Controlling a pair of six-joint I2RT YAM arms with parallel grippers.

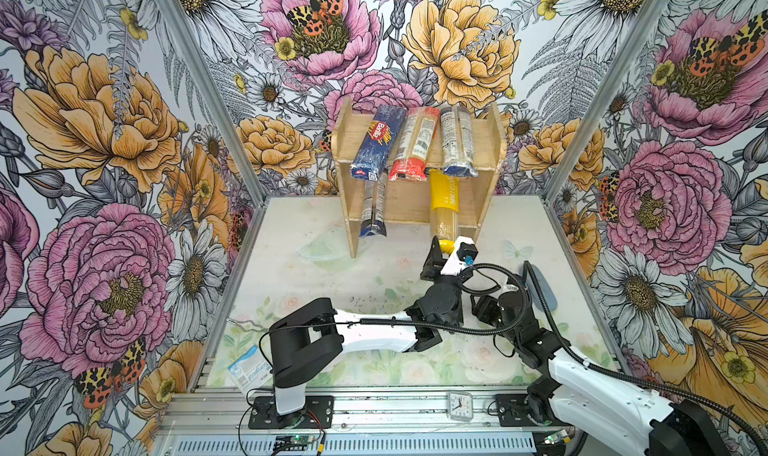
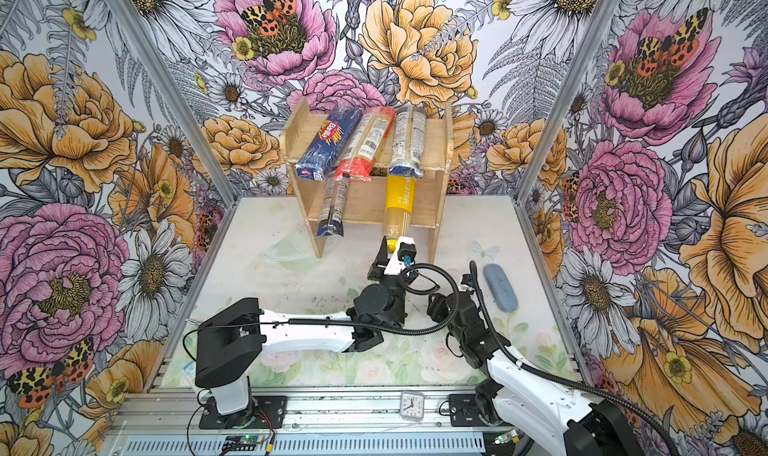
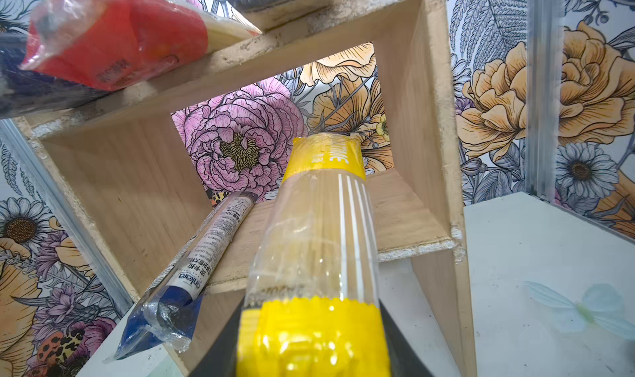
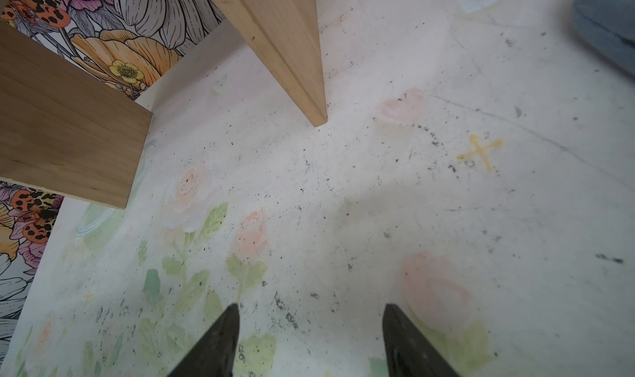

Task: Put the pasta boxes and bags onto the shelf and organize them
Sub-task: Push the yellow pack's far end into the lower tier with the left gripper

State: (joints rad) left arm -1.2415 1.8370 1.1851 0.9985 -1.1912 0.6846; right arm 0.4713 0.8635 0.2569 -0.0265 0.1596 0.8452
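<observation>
The light-wood shelf (image 1: 496, 142) stands at the back of the table. On its top tier lie the blue Barilla box (image 1: 376, 142), a red-ended bag (image 1: 411, 146) and a dark-ended grey-labelled bag (image 1: 457, 142), all overhanging the front. A second slim dark-ended bag (image 1: 373, 208) slants out of the lower tier. My left gripper (image 1: 446, 246) is shut on the near end of the yellow-ended bag (image 3: 319, 238), whose far end is held up over the lower tier beside the slim bag (image 3: 206, 255). My right gripper (image 4: 311, 323) is open above bare table in front of a shelf leg (image 4: 295, 66).
A grey-blue oval object (image 2: 500, 287) lies on the table right of the arms. A white-blue "Surgical" packet (image 1: 249, 368) sits at the front left edge. A small clock (image 1: 460, 406) stands on the front aluminium rail. Floral walls enclose three sides.
</observation>
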